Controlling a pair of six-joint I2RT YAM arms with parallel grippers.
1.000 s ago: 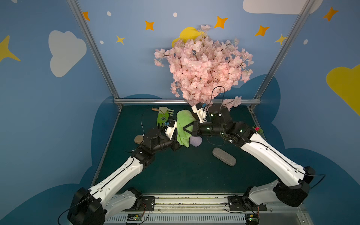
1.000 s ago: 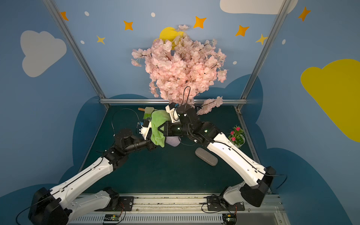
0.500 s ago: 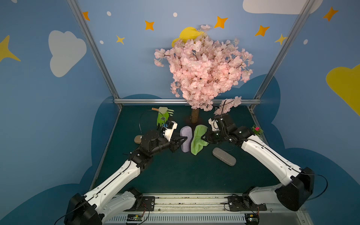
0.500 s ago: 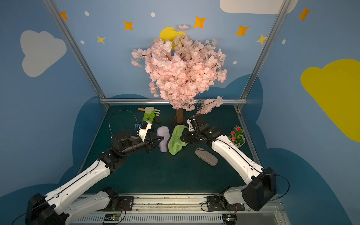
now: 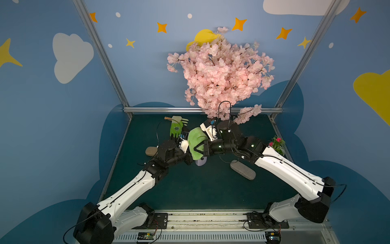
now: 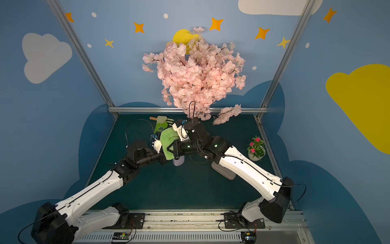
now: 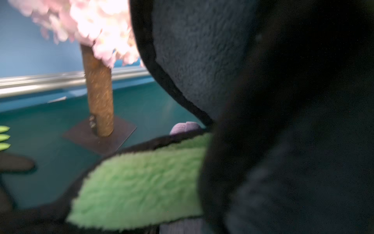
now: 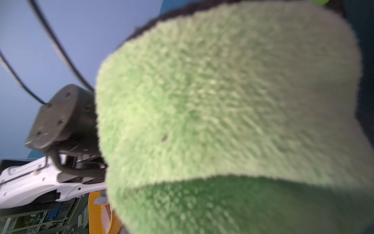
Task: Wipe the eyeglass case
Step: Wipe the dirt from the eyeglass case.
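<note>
Clamping green cloth [image 5: 195,143], right fingers [image 5: 199,150]; clamping lilac eyeglass case [image 5: 200,162], left fingers [image 5: 189,160]; trunk [image 7: 99,91] in left wrist view only.

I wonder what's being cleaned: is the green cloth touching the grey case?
No, the green cloth hangs well apart from the grey case lying on the table.

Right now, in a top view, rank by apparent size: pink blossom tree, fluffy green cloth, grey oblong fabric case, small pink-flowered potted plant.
1. pink blossom tree, by far.
2. fluffy green cloth, though held up nearer the camera.
3. grey oblong fabric case and small pink-flowered potted plant: too alike to rank.
</note>
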